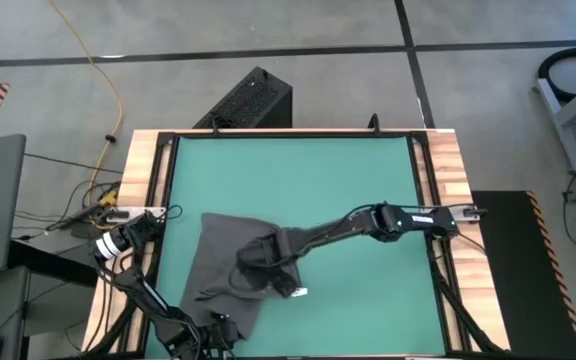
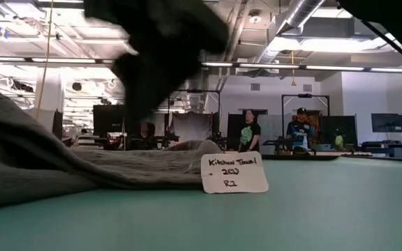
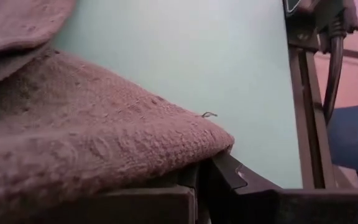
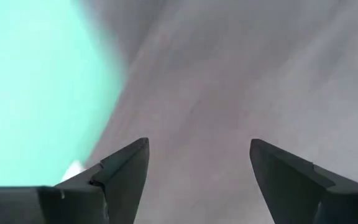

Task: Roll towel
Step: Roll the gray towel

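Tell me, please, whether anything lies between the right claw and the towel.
Nothing visible does. The right claw hangs open directly over the towel, with only cloth showing between its fingers. The left claw is shut on the towel's near edge, off to the side.

towel point(image 1: 230, 262): dark charcoal grey
tag point(image 2: 233, 173): white, black handwriting
mat point(image 1: 348, 180): plain green
table point(image 1: 144, 165): light wood stripes
arms: black
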### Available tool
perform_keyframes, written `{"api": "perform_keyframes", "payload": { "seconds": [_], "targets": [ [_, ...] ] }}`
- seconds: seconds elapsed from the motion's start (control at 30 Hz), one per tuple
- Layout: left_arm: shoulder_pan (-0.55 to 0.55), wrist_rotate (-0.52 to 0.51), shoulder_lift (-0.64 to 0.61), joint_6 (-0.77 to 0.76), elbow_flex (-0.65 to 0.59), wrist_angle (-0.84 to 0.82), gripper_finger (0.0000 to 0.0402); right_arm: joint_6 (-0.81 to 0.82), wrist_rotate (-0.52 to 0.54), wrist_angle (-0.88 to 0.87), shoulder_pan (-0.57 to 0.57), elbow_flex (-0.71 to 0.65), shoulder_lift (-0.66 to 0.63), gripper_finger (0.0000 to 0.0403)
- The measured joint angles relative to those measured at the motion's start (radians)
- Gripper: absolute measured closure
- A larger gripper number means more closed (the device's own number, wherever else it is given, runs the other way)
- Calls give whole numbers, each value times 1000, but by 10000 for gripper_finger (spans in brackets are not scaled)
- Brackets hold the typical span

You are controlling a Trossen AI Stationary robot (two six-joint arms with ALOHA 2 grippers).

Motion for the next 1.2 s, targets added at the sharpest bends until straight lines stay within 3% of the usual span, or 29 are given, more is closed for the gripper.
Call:
{"api": "perform_keyframes", "payload": {
  "seconds": [0.13, 0.3, 0.43, 0.53, 0.7, 0.87, 1.07, 1.2],
  "targets": [
    [-7, 3, -11, -12, 0, -42, 401, 115, 71, -167, 54, -2, 13, 97],
    [-27, -7, -12, -12, 0, -72, 401, 178, 250, -206, 130, -70, -17, 97],
    [-55, -27, -12, -13, 0, -94, 401, 202, 317, -160, 175, -224, -136, 97],
    [-74, -32, -13, -21, 0, -121, 401, 247, 342, -28, 199, -412, -254, 97],
    [-107, -7, -22, 24, 0, -164, 401, 214, 512, 337, 244, -748, -466, 97],
    [-118, 51, -82, -103, 55, -330, 401, 217, 528, 635, 254, -1008, -557, 97],
    [-110, 79, -142, -200, 206, -583, 401, 104, 534, 983, 235, -1148, -581, 97],
    [-109, 148, -144, -225, 283, -664, 401, 13, 529, 1047, 217, -1158, -586, 97]
  ]
}}
